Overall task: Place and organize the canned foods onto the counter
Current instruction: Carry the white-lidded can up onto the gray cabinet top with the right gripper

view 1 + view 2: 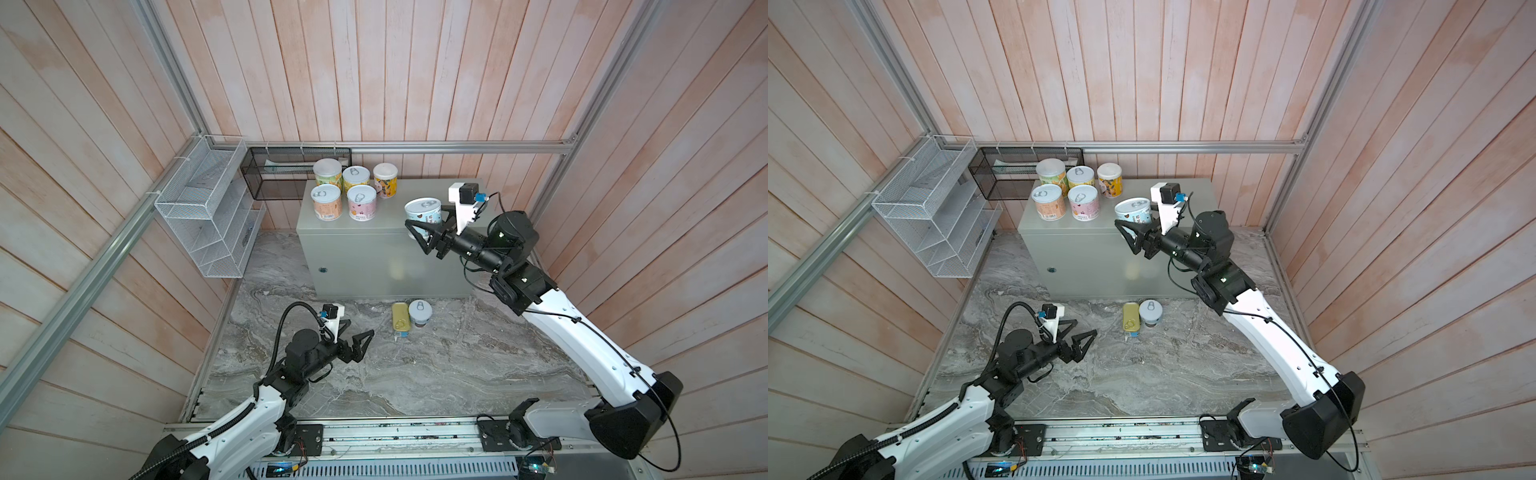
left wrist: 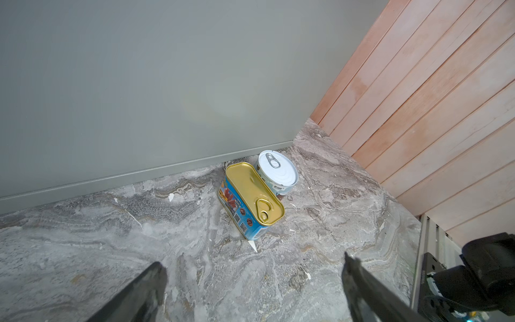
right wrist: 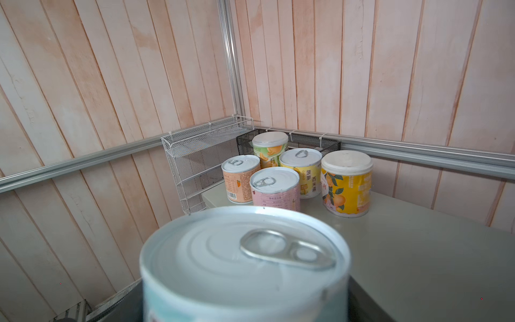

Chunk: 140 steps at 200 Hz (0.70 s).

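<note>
You're gripping the blue can (image 1: 423, 210) in your right fingers (image 1: 426, 233) up by the front edge of the bench (image 1: 424, 189), left fingers (image 1: 361, 340) hanging wide open, so you're wanting it going down level just ahead, beside the pink can (image 1: 361, 203).

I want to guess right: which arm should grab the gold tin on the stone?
Probably the left gripper: open, empty, near the gold tin. The right gripper is holding a blue can at the counter.
</note>
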Motion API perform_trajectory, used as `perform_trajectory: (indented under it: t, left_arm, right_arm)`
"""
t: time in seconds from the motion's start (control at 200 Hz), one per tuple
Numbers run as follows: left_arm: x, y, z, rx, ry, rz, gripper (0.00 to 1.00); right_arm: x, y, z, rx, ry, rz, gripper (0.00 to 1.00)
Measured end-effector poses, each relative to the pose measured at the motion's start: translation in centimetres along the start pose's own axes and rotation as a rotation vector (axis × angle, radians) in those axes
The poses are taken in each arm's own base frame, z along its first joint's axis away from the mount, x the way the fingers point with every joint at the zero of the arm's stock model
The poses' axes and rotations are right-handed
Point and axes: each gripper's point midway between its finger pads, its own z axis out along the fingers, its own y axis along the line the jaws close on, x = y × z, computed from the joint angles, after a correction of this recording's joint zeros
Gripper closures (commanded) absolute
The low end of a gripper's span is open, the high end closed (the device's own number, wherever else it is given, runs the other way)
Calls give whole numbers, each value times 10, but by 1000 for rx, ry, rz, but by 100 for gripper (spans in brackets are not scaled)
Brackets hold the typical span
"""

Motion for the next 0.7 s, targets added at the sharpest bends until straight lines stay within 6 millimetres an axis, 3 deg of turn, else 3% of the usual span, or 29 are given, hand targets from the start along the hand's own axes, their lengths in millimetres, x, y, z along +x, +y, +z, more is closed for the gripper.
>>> perform_trajectory:
  t: [0.315, 0.49, 0.7]
  left_arm:
    - [9, 6, 3, -22, 30, -9, 0]
    - [7, 7, 3, -26, 25, -7, 0]
    - [5, 7, 2, -34, 16, -2, 0]
  right_arm:
    - [18, -40, 36, 28, 25, 2, 37]
    - [34, -51, 49, 37, 46, 10, 37]
    - [32, -58, 58, 46, 11, -18, 38]
